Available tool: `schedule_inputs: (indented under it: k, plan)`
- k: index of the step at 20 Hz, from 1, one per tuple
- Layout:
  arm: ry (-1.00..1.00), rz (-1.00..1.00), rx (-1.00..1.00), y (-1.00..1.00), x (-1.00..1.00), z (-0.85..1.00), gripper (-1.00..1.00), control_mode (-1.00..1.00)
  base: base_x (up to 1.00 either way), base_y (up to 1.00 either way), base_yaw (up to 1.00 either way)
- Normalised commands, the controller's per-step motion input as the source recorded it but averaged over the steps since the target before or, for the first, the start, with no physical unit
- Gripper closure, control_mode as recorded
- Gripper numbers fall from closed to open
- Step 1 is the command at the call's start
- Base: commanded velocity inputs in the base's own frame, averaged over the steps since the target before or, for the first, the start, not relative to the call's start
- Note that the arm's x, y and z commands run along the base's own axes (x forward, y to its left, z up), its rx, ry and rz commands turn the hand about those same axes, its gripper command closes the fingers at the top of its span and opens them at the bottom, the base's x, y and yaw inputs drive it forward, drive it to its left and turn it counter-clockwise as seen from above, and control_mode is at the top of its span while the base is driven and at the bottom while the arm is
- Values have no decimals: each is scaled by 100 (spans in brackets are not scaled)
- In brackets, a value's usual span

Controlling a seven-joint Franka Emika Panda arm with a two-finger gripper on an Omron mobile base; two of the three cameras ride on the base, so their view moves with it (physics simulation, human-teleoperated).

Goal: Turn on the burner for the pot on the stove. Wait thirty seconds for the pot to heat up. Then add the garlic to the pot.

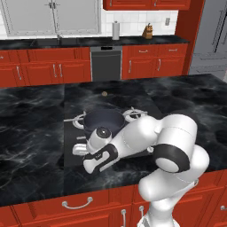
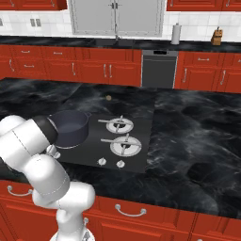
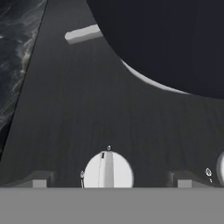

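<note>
The gripper [image 3: 108, 183] hung fully open and empty over a knob [image 3: 108, 171] at the stove's [image 3: 65, 109] front edge; the pot [image 2: 69, 126] sat on the front-left burner, the garlic [image 2: 108, 98] on the counter behind; it should centre on the knob's ridge before closing.

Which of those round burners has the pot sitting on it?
The front-left burner: the pot covers it, while the two right-hand burners sit bare.

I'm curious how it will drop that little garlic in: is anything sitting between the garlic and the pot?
Nothing visible does. The garlic lies alone on the dark counter beyond the stove, and the pot has no lid.
</note>
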Motion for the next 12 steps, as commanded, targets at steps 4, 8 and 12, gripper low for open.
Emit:
schedule_inputs:
  k: [4,8,12]
  plan:
    - [0,0,0,11,0,-2,-100,-100,0,0,0]
    - [0,0,-3,4,0,-2,-100,-100,0,0,0]
    - [0,0,0,0,0,0,-100,-100,0,0,0]
